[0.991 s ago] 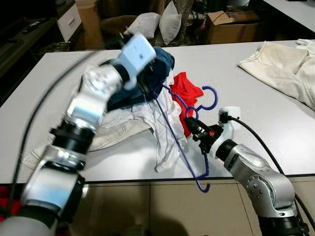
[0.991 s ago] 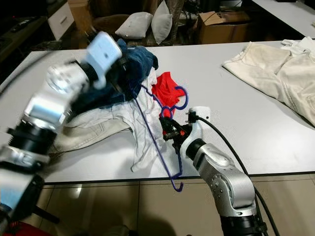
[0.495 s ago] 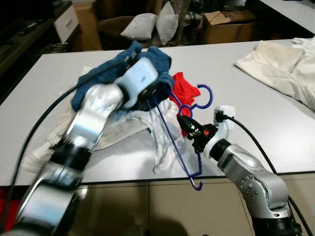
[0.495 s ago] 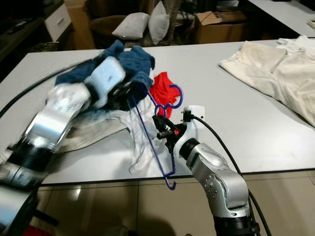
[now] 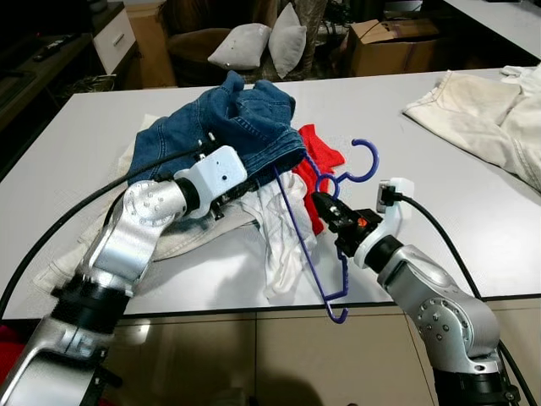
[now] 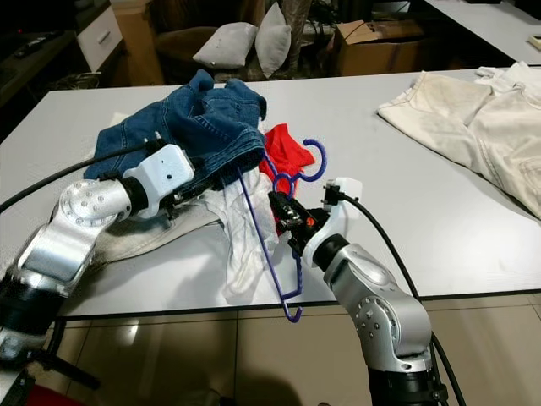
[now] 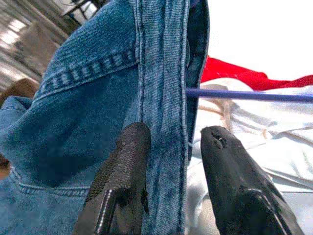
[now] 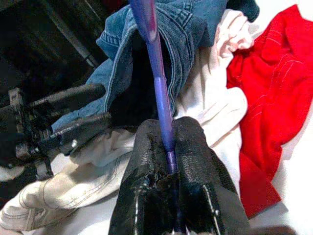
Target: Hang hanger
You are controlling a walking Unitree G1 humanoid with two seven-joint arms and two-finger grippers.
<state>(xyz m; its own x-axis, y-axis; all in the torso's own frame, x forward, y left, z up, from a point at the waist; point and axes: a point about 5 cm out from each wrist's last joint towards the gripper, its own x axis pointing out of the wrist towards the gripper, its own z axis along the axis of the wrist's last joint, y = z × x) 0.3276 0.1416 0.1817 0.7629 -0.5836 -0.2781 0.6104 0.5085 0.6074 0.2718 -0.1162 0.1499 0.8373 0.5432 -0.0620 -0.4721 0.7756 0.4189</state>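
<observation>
A purple plastic hanger [image 5: 300,237] stands tilted over the clothes pile, hook [image 5: 365,159] up and far end hanging past the table's front edge. My right gripper [image 5: 325,207] is shut on its bar, which the right wrist view shows clamped between the fingers [image 8: 195,147]. One arm of the hanger reaches into the raised edge of the blue jeans [image 5: 228,118]. My left gripper [image 7: 168,137] is open around a thick denim seam [image 7: 161,98] of those jeans, just left of the hanger bar [image 7: 244,95].
Under the jeans lie a red cloth [image 5: 319,156], a white garment [image 5: 283,241] and a beige one [image 5: 76,249]. Cream clothes [image 5: 482,110] cover the table's right side. Pillows [image 5: 254,46] and a cardboard box [image 5: 393,38] stand beyond the white table [image 5: 211,292].
My left arm has come down from its raised pose to table height, and the jeans now drape spread over the pile. The right gripper keeps the hanger, shifted slightly.
</observation>
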